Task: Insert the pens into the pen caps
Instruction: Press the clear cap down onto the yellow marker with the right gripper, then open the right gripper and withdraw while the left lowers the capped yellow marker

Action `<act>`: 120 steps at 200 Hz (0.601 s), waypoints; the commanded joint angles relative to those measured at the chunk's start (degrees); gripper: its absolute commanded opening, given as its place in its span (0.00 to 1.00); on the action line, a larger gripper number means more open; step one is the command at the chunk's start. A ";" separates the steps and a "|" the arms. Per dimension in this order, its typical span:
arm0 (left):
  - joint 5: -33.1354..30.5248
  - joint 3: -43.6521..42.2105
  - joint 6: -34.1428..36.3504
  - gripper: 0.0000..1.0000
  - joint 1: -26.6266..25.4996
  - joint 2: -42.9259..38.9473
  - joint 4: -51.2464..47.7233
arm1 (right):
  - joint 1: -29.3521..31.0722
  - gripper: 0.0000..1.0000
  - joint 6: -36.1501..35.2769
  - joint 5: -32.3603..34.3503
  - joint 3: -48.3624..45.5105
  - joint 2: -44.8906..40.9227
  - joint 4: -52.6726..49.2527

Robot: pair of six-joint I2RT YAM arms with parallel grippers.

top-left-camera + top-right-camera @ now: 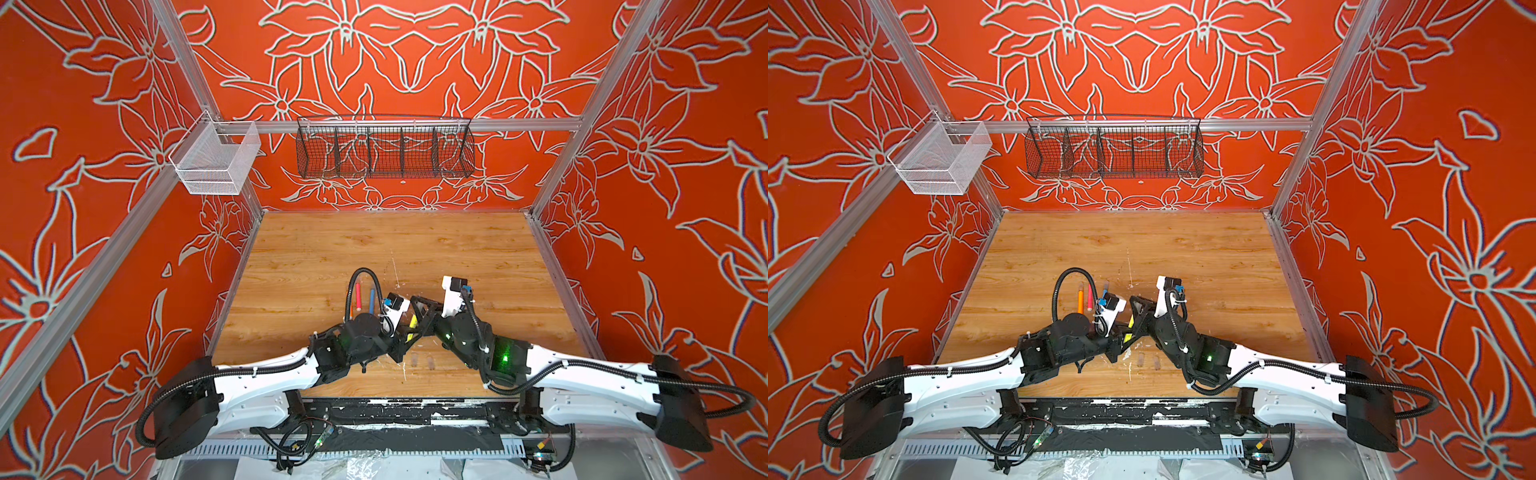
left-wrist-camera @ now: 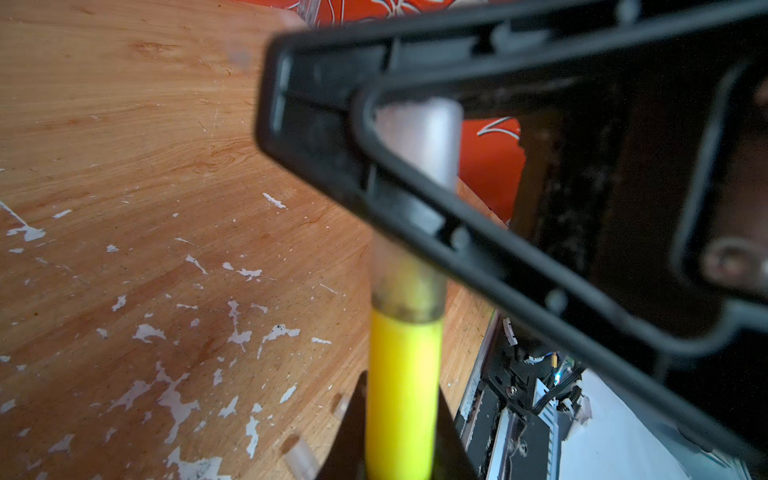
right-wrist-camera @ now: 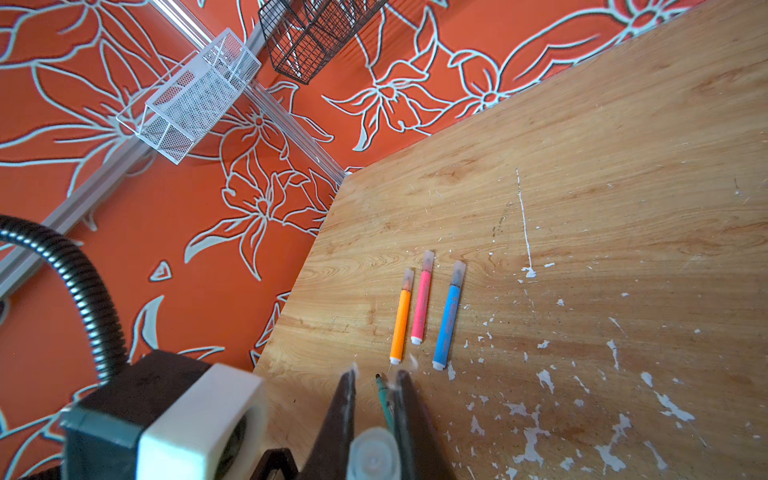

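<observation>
black wire basket and white mesh basket against orange floral walls, flecked wooden table below

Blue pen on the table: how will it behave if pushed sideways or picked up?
The blue pen is a slim round barrel lying flat on the table, so a sideways push probably rolls it, perhaps into the pink pen beside it. It looks like hard plastic: likely stiff and light.
</observation>
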 commanded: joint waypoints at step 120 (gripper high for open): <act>-17.55 1.75 -15.60 0.00 2.11 4.02 -2.11 | -1.83 0.80 -14.39 13.46 2.15 -21.41 -30.93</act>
